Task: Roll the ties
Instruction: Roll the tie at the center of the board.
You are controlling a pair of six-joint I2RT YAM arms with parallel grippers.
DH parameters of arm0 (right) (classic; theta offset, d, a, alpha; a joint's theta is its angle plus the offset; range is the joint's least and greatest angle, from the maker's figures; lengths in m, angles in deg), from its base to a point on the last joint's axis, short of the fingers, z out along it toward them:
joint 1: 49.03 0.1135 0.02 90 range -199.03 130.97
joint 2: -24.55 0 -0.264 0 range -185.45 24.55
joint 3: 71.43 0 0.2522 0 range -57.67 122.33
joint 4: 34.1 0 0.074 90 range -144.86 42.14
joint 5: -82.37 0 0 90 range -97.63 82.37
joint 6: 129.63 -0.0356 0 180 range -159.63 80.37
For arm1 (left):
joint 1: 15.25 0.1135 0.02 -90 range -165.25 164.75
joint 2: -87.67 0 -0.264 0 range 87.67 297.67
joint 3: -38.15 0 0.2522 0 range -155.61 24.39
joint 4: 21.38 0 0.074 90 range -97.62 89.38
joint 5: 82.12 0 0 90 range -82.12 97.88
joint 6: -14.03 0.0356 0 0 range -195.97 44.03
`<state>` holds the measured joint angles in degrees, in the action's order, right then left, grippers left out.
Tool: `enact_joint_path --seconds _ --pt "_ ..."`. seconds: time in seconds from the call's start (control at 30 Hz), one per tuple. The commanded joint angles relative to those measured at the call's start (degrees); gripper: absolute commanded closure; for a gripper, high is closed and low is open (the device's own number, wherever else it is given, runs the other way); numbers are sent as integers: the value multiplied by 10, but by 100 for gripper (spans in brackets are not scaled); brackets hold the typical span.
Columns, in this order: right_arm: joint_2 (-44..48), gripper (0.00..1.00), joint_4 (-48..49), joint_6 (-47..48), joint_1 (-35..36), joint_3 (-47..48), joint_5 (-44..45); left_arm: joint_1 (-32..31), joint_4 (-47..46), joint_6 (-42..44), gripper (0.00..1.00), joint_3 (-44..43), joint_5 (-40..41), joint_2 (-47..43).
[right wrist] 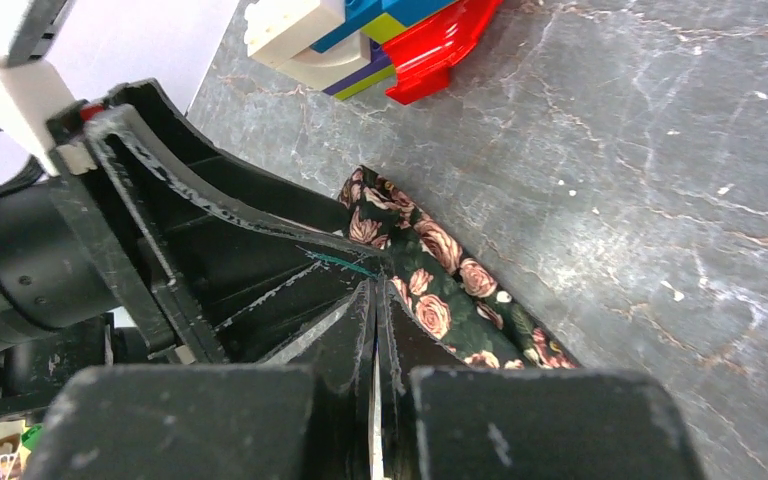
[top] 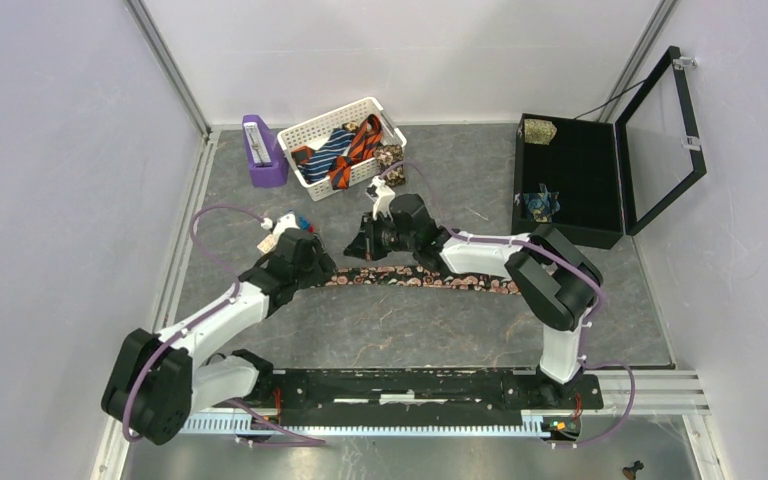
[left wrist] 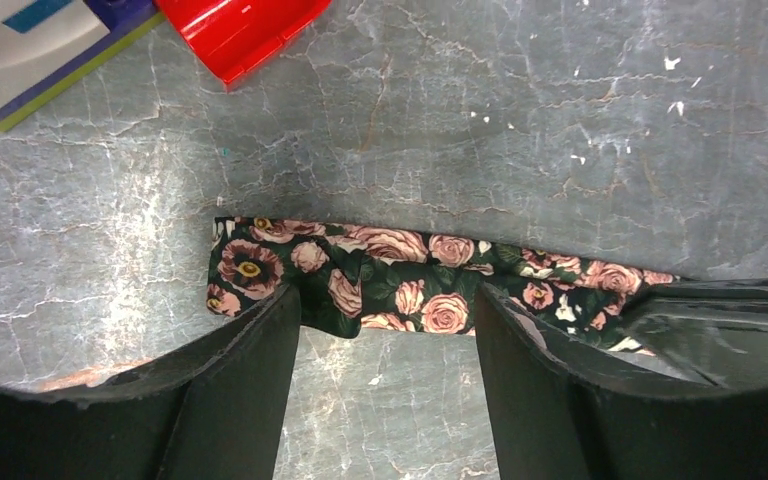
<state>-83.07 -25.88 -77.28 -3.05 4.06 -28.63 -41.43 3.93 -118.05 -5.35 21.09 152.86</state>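
A dark tie with pink-cream roses lies flat across the table's middle. Its left end sits between the fingers of my left gripper, which is open and straddles the end from the near side. My right gripper is shut, and its tips hang above the edge of the same tie just beside the left gripper's black finger. I cannot see any fabric between the right jaws. From above, the left gripper and right gripper are close together at the tie's left end.
Red, blue and white toy blocks lie just beyond the tie's end. A white basket holds several more ties, next to a purple box. An open black case at the back right holds two rolled ties.
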Motion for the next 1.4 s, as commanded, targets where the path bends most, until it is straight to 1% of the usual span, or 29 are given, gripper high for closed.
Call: enact_joint_path --seconds 0.0,0.07,0.23,0.43,0.6,0.7,0.83,1.17,1.37 --pt "-23 98 7 -4 9 37 -7 -1 -32 -1 30 10 17 -35" --pt "-36 98 7 -8 12 50 -12 -1 -52 3 32 22 8 -48" --pt "-72 98 6 -16 15 91 -36 3 -85 8 47 46 -15 -54" --pt "-96 97 -3 -15 16 123 -53 12 -107 7 54 69 -27 -43" --pt "-119 97 -12 -17 25 148 -76 14 -113 13 57 80 -39 -47" --pt "-136 97 -24 -12 37 164 -84 14 -136 23 58 84 -45 -50" --pt "-154 97 -32 -12 44 172 -85 14 -139 29 62 86 -56 -54" --pt "-192 97 -41 -6 47 181 -81 14 -128 28 62 89 -68 -76" --pt "-200 97 -39 -4 49 175 -80 14 -125 32 61 89 -70 -89"
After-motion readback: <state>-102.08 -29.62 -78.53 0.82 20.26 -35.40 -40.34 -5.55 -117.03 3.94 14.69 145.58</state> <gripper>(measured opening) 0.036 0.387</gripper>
